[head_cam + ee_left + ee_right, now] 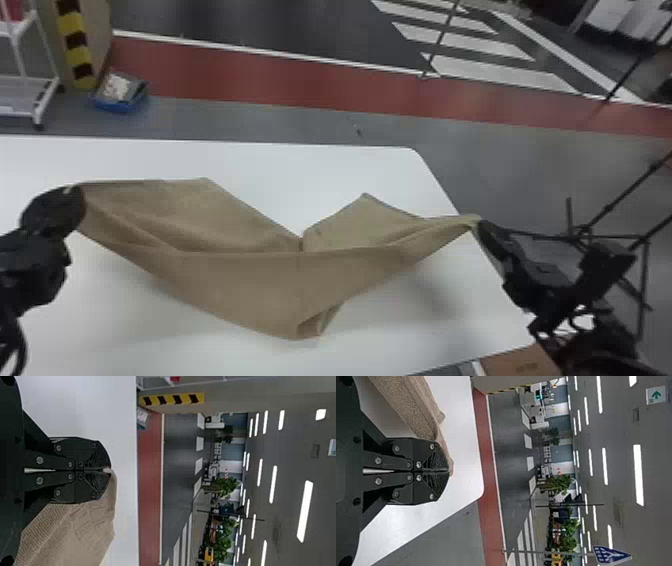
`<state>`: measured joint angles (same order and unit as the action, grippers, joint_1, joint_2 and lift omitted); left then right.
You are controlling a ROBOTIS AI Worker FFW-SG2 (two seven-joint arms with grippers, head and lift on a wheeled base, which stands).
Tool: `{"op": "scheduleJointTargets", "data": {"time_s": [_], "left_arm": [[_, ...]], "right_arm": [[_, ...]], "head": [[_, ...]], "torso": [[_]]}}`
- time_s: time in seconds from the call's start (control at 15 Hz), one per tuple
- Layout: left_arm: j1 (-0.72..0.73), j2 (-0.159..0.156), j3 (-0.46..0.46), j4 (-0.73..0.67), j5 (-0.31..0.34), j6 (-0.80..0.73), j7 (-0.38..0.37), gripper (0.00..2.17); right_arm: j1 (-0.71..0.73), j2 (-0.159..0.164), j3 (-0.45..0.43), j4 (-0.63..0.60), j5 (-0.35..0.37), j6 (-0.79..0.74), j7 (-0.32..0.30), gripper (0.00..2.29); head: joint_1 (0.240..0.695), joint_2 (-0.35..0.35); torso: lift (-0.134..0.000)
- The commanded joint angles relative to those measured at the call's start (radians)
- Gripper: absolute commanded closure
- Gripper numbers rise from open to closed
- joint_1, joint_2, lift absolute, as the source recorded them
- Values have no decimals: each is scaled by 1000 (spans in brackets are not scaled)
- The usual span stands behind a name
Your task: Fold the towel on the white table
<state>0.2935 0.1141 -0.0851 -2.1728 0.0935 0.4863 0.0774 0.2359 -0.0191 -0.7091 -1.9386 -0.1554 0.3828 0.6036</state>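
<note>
The left arm [32, 270] comes in from the head view's left edge, the right arm [585, 285] from the lower right. Left claw [80, 194] and right claw [478, 225] sit well apart, angled inward, each with its black fingers pressed together.

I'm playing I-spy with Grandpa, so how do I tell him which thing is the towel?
Look for the big white table. Across it, the left tool and the right tool each pinch one side of the towel, which dips in the middle. It's tan, creased cloth, while both tools are black.
</note>
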Motion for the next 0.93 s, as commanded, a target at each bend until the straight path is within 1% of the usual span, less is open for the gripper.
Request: {"op": "scheduleJointTargets", "data": {"time_s": [0.0, 0.07, 0.13, 0.2, 0.27, 0.33, 0.4, 0.47, 0.53, 0.6, 0.73, 0.8, 0.87], "left_arm": [[78, 15, 39, -248, -34, 194, 38, 1777], [99, 18, 61, -337, -32, 280, 59, 1777], [111, 21, 82, -410, -17, 366, 88, 1777], [119, 26, 105, -473, 3, 440, 116, 1777], [121, 29, 123, -516, 17, 492, 140, 1777], [119, 29, 134, -527, 14, 492, 156, 1777], [85, 30, 137, -522, 14, 495, 156, 1774], [38, 29, 134, -502, 14, 504, 156, 1774], [-22, 26, 133, -443, 18, 504, 154, 1774], [-90, 26, 131, -366, 18, 498, 157, 1774], [-240, 22, 125, -180, 5, 430, 162, 1774], [-320, 22, 123, -81, 3, 397, 167, 1774], [-415, 27, 122, 34, 5, 347, 168, 1774]], "right_arm": [[-47, -15, -36, -62, 4, 101, 15, 1204], [-69, -16, -50, -91, 4, 138, 21, 1204], [-89, -27, -55, -117, -9, 199, 33, 1204], [-102, -45, -46, -138, -10, 258, 36, 1204], [-122, -59, -29, -146, -12, 295, 36, 1204], [-168, -65, -6, -149, -1, 338, 36, 1204], [-219, -78, 46, -141, 42, 371, 35, 1204], [-259, -81, 106, -114, 93, 371, 31, 1204], [-314, -81, 177, -71, 149, 368, 28, 1204], [-372, -81, 247, -16, 188, 359, 19, 1204], [-495, -81, 336, 101, 223, 347, 15, 1204], [-550, -81, 362, 159, 237, 313, -7, 1204], [-610, -81, 384, 230, 254, 264, -36, 1204]], "head": [[695, -332], [695, -329], [695, -319], [695, -312], [695, -303], [695, -291], [695, -280], [695, -245], [680, -224], [664, -204], [631, -152], [612, -120], [572, -71]], "torso": [[-123], [-123], [-123], [-123], [-123], [-123], [-123], [-123], [-123], [-123], [-123], [-123], [-123]]}}
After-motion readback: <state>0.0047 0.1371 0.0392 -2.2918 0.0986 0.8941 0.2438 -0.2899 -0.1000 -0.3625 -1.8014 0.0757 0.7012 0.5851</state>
